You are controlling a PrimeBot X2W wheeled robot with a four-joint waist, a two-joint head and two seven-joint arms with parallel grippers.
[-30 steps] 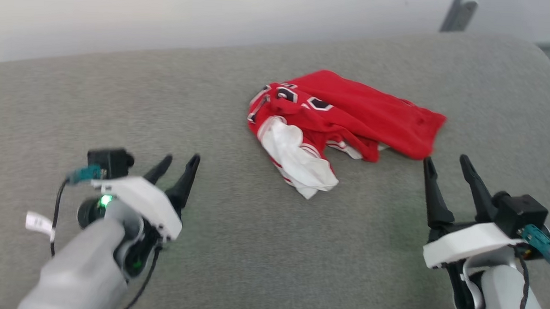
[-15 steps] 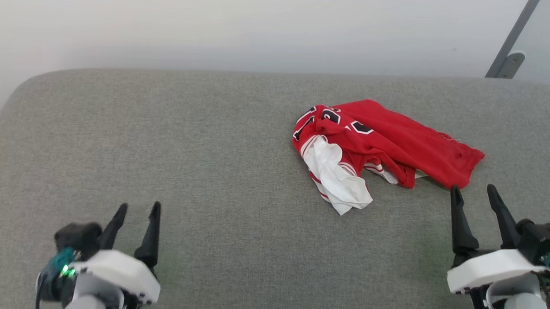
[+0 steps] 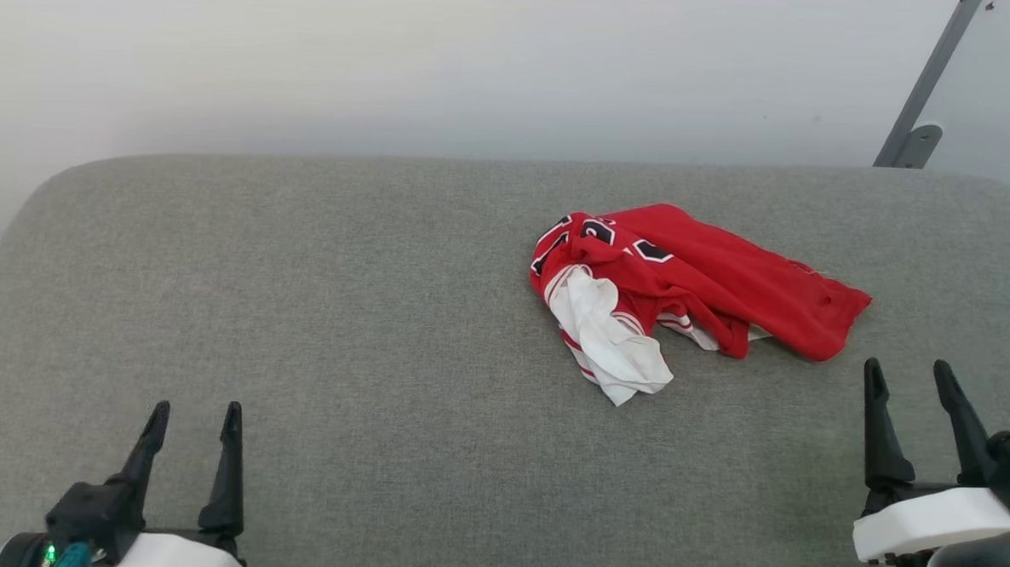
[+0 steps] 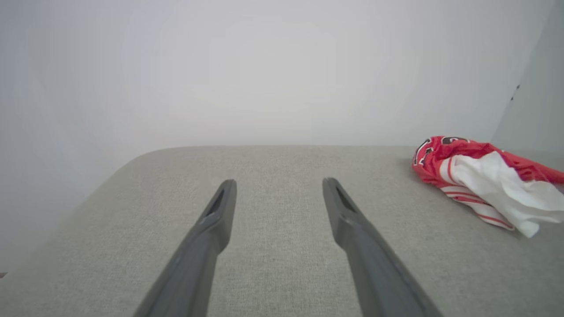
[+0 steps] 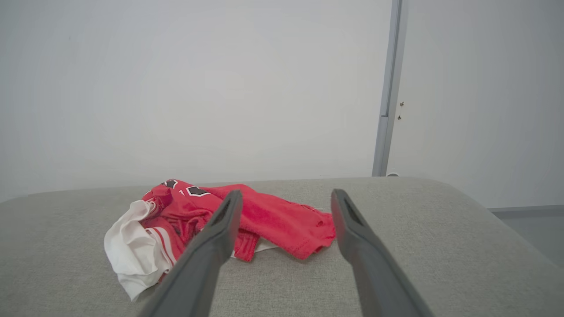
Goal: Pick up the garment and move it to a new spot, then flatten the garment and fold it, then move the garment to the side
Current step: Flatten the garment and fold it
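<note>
— Looking at your progress, where do you stand?
— At the very start. The garment (image 3: 692,283) lies crumpled in a heap on the grey table (image 3: 342,310), right of centre, toward the far side. Your left hand (image 3: 197,408) and right hand (image 3: 908,366) hover at the near side, fingers apart, holding nothing.
— What's left?
— Everything, I judge: you must pick it up, move it, flatten it, fold it and set it aside.

Grey fabric couch (image 3: 384,312) w/ plain white wall (image 3: 395,57), grey metal post (image 3: 927,80).
</note>
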